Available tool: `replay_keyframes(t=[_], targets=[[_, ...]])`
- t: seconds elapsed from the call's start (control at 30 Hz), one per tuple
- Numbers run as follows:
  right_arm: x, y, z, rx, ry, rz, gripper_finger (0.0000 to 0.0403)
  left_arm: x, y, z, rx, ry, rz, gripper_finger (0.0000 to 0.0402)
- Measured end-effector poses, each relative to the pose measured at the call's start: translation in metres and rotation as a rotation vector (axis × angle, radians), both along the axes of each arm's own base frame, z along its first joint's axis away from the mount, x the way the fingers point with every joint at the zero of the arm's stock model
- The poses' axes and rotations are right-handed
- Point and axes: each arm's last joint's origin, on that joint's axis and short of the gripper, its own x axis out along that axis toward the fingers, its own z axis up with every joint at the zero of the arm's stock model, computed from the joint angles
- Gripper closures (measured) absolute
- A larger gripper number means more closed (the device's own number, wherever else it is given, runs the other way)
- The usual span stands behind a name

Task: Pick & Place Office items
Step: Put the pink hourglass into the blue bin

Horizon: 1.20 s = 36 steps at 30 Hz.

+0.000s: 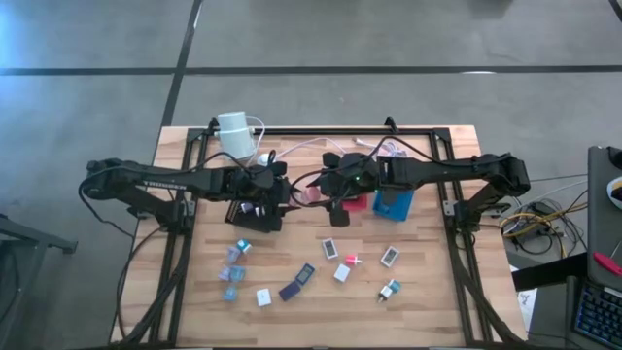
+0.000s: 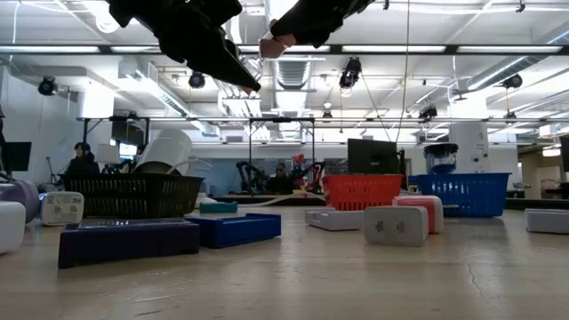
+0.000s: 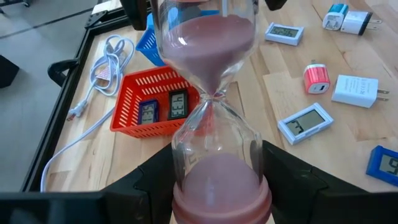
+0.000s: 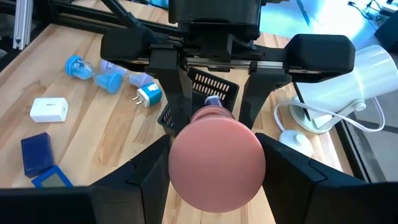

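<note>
An hourglass (image 1: pixel 311 192) with pink sand and pink end caps hangs in the air between my two grippers, above the middle of the table. My left gripper (image 1: pixel 283 192) is shut on one end and my right gripper (image 1: pixel 330 188) on the other. The left wrist view looks along the glass (image 3: pixel 214 93) from its near cap. The right wrist view faces the other round cap (image 4: pixel 215 165). Several small chargers, clocks and plugs (image 1: pixel 340 261) lie flat on the wooden table nearer its front edge. My left gripper (image 3: pixel 221 196) pinches the hourglass at its pink end cap (image 3: pixel 221 202), one finger (image 3: pixel 152 186) on each side. It comes from the table's left, and the glass sticks out forward past the fingers, lifted clear. My right gripper (image 4: pixel 216 168) pinches the opposite pink cap (image 4: pixel 215 186) between its two fingers (image 4: pixel 152 171). It comes from the table's right, facing the left gripper. The hourglass is tilted between the two, its right gripper end higher.
A black basket (image 1: pixel 251 212) sits under the left gripper. A red basket (image 3: pixel 155 102) holding two small clocks and a blue basket (image 1: pixel 393 202) sit under the right arm. A white cylinder (image 1: pixel 234 134) with cable stands at the far edge. A black frame (image 1: pixel 185 209) borders the table.
</note>
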Motion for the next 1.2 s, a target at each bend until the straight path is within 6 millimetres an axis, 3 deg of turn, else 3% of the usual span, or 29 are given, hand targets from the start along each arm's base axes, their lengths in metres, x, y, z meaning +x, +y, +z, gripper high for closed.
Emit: replay_keyframes(t=[0.07,0.27,0.4,0.63,0.77,0.97,1.2], targets=[[0.000,0.000,0.001,0.001,-0.002,-0.001,0.0205,0.000,0.000,0.000,-0.002,-0.002,0.002,0.0189],[-0.001,0.000,0.000,0.015,-0.001,-0.009,0.0205,-0.004,0.000,0.008,-0.008,-0.036,0.012,0.0053],[-0.002,0.000,0.002,0.026,-0.004,-0.016,0.0205,-0.013,-0.001,0.019,-0.031,-0.066,0.011,0.0019],[-0.017,0.005,0.022,0.050,-0.064,0.036,0.0205,-0.048,-0.006,0.035,-0.073,-0.219,-0.078,0.0025],[-0.039,0.006,0.041,0.068,-0.128,0.029,0.0205,-0.077,-0.007,0.033,-0.069,-0.360,-0.083,0.0032],[-0.084,0.007,0.062,0.113,-0.270,0.012,0.0205,-0.119,-0.009,0.009,-0.034,-0.623,-0.096,0.0058],[-0.156,0.008,0.054,0.169,-0.486,-0.035,0.0205,-0.153,-0.009,-0.023,-0.002,-0.782,-0.056,0.0146]])
